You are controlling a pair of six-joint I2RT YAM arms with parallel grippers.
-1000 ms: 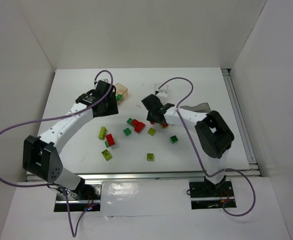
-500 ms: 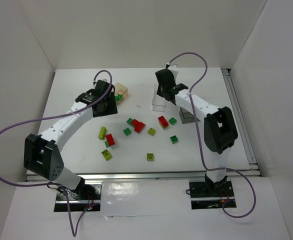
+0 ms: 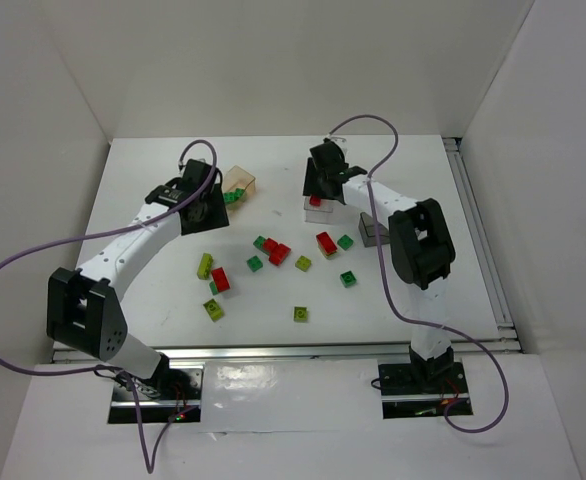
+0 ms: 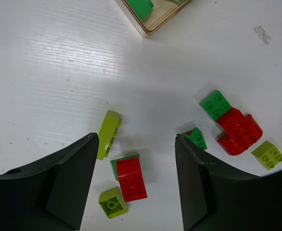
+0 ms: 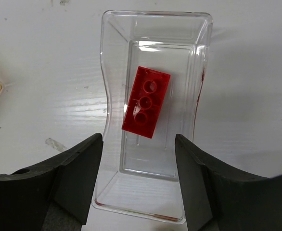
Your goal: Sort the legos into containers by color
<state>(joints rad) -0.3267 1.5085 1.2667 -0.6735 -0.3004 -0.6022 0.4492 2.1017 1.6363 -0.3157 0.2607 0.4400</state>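
the left arm (image 3: 138, 243) and the right arm (image 3: 383, 205) are built alike: smooth white shell links joined by bulky, rounded black joint housings. a thin purple cable (image 3: 371, 117) runs in loose loops along each. both stand on bare metal base plates (image 3: 395, 385). the left gripper (image 4: 136, 144) and the right gripper (image 5: 138, 139) have broad, matte black fingers (image 4: 69, 183).

no readable text — no labels, brands, numbers; nothing legible anywhere

Bright, even, diffuse light from overhead. Soft shadows only: a faint grey patch on the counter (image 4: 146, 101) between the jaws. Glare along the clear tray (image 5: 156, 13) rim at 12 o'clock. Sharp focus on the counter; near jaws dark and slightly soft.
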